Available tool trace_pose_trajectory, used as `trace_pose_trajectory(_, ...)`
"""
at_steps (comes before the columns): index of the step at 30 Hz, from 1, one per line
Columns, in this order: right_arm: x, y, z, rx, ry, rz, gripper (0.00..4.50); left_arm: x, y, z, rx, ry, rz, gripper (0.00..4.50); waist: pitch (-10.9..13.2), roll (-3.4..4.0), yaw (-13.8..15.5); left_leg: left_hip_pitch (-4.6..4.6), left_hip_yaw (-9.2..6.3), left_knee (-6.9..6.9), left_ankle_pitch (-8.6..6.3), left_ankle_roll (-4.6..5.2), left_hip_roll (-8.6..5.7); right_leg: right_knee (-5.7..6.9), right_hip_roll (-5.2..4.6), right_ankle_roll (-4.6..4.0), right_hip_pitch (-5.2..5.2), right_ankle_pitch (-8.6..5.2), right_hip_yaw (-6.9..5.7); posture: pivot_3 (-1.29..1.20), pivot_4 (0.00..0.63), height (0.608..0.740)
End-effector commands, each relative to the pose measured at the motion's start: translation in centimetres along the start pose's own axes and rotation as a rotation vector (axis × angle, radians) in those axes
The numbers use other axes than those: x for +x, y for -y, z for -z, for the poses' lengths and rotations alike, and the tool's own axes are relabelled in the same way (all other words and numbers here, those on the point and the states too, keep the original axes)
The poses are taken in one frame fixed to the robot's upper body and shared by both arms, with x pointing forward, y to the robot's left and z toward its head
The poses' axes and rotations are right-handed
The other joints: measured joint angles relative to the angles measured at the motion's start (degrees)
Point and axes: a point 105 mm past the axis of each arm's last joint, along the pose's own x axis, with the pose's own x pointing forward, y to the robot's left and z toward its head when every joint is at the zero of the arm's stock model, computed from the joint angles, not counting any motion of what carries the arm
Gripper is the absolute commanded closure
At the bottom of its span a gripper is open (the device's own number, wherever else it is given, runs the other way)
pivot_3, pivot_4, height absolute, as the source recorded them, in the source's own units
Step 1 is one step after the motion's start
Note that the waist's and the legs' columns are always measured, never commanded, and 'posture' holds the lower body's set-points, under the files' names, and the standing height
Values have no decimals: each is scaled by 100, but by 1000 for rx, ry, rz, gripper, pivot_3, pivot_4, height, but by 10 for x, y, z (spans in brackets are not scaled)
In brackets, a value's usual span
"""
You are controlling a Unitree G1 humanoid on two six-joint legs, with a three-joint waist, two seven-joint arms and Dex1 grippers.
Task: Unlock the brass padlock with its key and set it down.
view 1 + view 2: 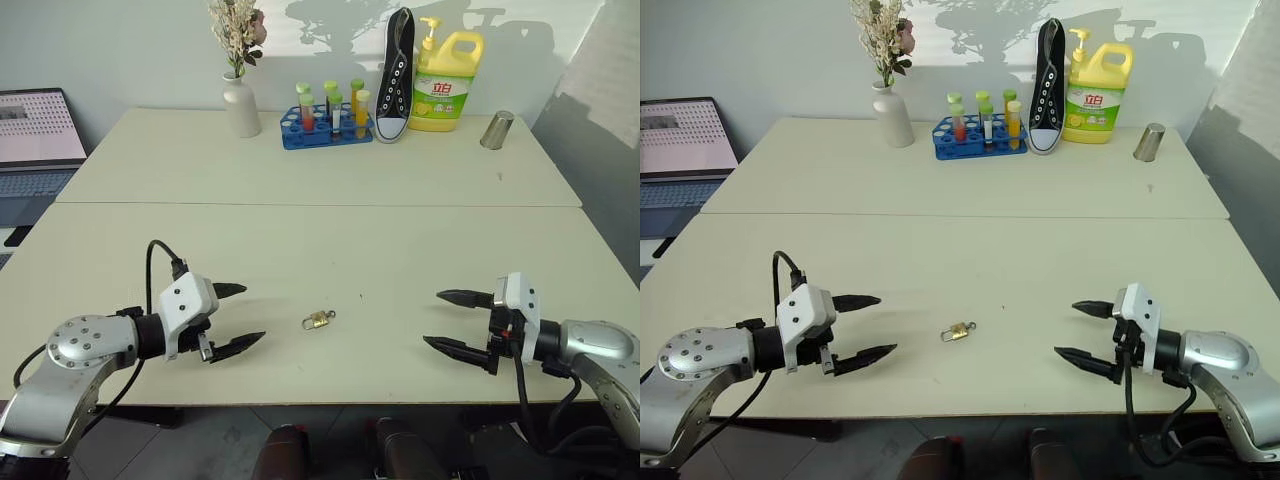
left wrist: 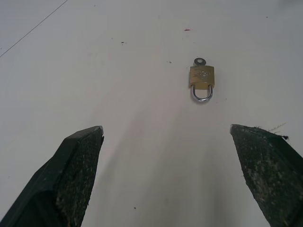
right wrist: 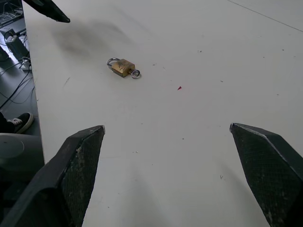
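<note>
The brass padlock (image 1: 318, 320) lies flat on the white table (image 1: 330, 250) near its front edge, about midway between my two grippers. Its silvery shackle (image 2: 202, 94) looks closed. A small silver key head (image 2: 199, 61) sticks out of the base opposite the shackle. My left gripper (image 1: 250, 315) hovers just to the left of the lock, open and empty, its fingers pointing toward it. My right gripper (image 1: 432, 318) stands farther off on the right, also open and empty, facing the lock (image 3: 123, 67).
Along the far edge stand a white vase of flowers (image 1: 241, 105), a blue rack of tubes (image 1: 325, 125), a black sneaker (image 1: 395, 75), a yellow detergent bottle (image 1: 447, 85) and a metal cup (image 1: 497, 130). A laptop (image 1: 35, 140) sits off to the left.
</note>
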Motion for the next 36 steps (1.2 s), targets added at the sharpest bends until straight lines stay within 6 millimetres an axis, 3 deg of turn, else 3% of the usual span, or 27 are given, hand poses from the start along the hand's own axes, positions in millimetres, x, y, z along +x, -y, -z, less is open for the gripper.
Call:
trace_pose_trajectory(1, 4, -6, -9, -42, 24, -31, 61, -5, -6, -9, 52, 15, -23, 0, 0, 0, 0, 0, 0, 0, 0, 0, 0, 0, 0, 0, 0, 0, 0, 0, 150, 740)
trace_pose_trajectory(14, 11, -22, -26, 1, 73, -86, 61, 11, -1, -18, 28, 41, 37, 0, 0, 0, 0, 0, 0, 0, 0, 0, -1, 1, 1, 0, 0, 0, 0, 0, 150, 740)
trace_pose_trajectory(23, 28, -27, -33, 112, 46, -56, 61, 49, 13, -10, 58, -2, 138, 0, -1, -1, 1, -2, -3, 2, 0, 0, -4, 3, 4, 1, 1, 0, -1, 0, 150, 740)
trace_pose_trajectory(32, 28, -36, -23, 91, -10, -74, 61, 91, 13, -3, 91, -26, 129, 0, -2, -3, 8, -5, -3, 4, 0, 0, -7, 2, 23, 2, 1, 1, 1, 0, 150, 740)
trace_pose_trajectory(36, 27, -38, -21, 87, -21, -70, 61, 97, 20, -1, 78, -38, 158, 0, -2, -4, 2, -5, -4, 5, 0, 0, -7, 2, 25, 2, 1, 1, 2, 0, 150, 740)
